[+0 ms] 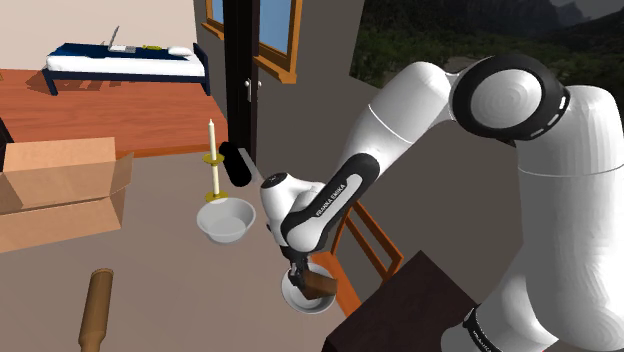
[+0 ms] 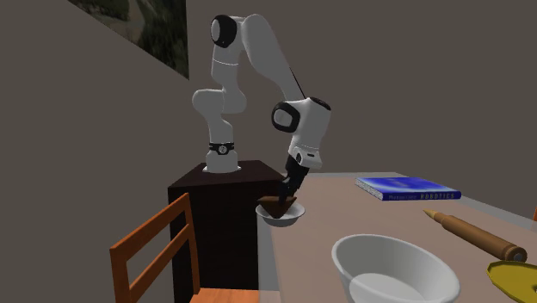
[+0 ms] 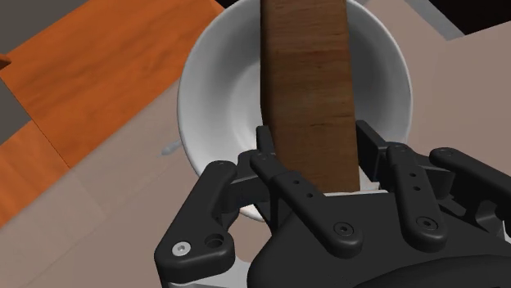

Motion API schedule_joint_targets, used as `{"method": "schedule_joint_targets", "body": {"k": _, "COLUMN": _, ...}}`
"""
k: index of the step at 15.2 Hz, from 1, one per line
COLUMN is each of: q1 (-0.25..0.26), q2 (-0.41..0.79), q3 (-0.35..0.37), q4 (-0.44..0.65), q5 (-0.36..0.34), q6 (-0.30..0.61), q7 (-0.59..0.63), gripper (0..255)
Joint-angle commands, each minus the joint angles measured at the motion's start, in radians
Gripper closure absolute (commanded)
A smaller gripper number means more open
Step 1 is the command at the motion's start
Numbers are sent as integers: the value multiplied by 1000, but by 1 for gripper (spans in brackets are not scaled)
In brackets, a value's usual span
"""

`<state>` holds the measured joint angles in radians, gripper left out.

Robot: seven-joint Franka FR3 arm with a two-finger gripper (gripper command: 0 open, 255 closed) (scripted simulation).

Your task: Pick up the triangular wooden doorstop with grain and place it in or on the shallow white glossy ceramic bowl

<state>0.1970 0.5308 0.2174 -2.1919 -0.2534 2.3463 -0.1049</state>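
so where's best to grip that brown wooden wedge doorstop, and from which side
Take the brown wooden wedge doorstop across its two flat long sides near one end, coming from above. Those faces are parallel and close together, so the black gripper seats flush on them, as it does now over the small white bowl.

Brown grained doorstop [image 3: 309, 90] over white bowl [image 3: 214, 106]

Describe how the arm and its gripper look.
The arm is made of smooth, rounded white shells with dark bands at the joints and small black lettering on one link. The gripper is all black, with two slim fingers showing small screw holes.
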Motion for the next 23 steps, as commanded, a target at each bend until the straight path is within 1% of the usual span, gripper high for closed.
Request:
{"method": "schedule_joint_targets", "body": {"k": 1, "q1": 2, "q2": 17, "q3": -4, "q4": 4, "q5": -6, "q6": 11, "q7": 4, "gripper": 255}}
{"method": "schedule_joint_targets", "body": {"k": 8, "q1": 2, "q2": 17, "q3": -4, "q4": 4, "q5": -6, "q6": 11, "q7": 4, "gripper": 255}}
{"method": "schedule_joint_targets", "body": {"k": 9, "q1": 3, "q2": 17, "q3": -4, "q4": 4, "q5": -5, "q6": 11, "q7": 5, "gripper": 0}}
{"method": "schedule_joint_targets", "body": {"k": 14, "q1": 2, "q2": 17, "q3": -4, "q4": 4, "q5": -6, "q6": 11, "q7": 4, "gripper": 0}}
{"method": "schedule_joint_targets", "body": {"k": 18, "q1": -7, "q2": -61, "q3": 23, "q4": 41, "q5": 34, "q6": -103, "q7": -22, "gripper": 0}}
{"method": "schedule_joint_targets", "body": {"k": 23, "q1": -6, "q2": -61, "q3": 23, "q4": 41, "q5": 34, "q6": -103, "q7": -22, "gripper": 0}}
